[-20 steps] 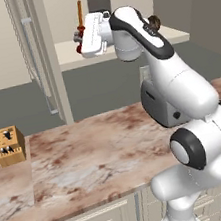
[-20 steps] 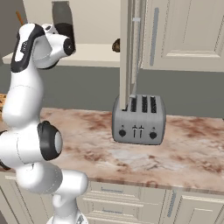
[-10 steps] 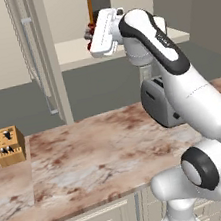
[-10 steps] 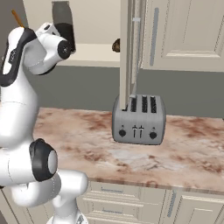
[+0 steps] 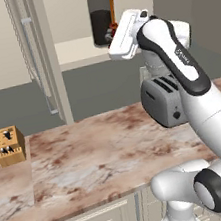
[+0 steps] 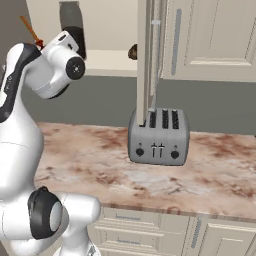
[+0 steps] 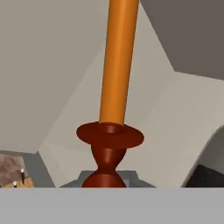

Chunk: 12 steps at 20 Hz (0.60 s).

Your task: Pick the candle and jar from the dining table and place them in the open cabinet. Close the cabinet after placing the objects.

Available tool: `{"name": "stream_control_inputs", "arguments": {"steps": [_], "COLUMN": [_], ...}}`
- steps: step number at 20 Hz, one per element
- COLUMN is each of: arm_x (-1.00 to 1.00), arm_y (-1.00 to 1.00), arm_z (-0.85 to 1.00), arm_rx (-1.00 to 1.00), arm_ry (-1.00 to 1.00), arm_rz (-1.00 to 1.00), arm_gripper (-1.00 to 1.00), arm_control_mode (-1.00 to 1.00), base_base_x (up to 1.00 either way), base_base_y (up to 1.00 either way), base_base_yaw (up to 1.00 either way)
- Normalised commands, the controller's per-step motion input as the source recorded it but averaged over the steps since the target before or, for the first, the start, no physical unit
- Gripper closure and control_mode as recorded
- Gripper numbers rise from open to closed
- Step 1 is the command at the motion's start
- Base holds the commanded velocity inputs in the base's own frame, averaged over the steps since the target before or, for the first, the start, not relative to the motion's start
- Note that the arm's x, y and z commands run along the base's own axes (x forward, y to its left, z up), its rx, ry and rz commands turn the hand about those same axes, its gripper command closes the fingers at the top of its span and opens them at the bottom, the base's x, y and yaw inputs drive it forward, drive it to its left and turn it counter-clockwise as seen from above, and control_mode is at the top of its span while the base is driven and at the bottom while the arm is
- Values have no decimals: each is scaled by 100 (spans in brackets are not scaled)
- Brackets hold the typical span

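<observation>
My gripper (image 5: 112, 31) is shut on the dark red-brown holder (image 7: 109, 142) of the orange candle (image 5: 112, 8), which it holds up inside the open cabinet (image 5: 75, 52). The taper leans a little. The dark grey jar (image 5: 101, 14) stands on the pale shelf, right beside the candle on its left. From the right base view the candle (image 6: 30, 30) sticks out behind my wrist, with the jar (image 6: 73, 25) beyond it. The hand view looks along the candle (image 7: 117, 61) at the cabinet's pale inner walls. The marble dining table (image 5: 89, 156) lies below.
The cabinet's left door (image 5: 35, 53) stands open, and its right door (image 6: 148, 55) shows edge-on. A silver toaster (image 6: 159, 136) sits on the marble top under that door. A wooden knife block (image 5: 7, 145) stands at the far left. Cream drawers (image 6: 150, 230) line the front.
The arm has swung right and has carried the candle from in front of the shelf's left part to beside the jar. The grip stays shut.
</observation>
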Motion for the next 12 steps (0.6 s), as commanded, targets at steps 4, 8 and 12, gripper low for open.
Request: {"name": "stream_control_inputs", "arguments": {"steps": [4, 8, 12], "arm_x": [-1, 0, 0], "arm_y": [-73, -52, -16], "arm_z": [0, 0, 0], "arm_rx": [6, 11, 4], "arm_ry": [4, 0, 0], "arm_rz": [-12, -11, -17], "arm_gripper": [100, 100, 100], "arm_control_mode": [-100, -100, -100], "base_base_x": [0, 0, 0], "base_base_y": [0, 0, 0], "base_base_yaw": [0, 0, 0]}}
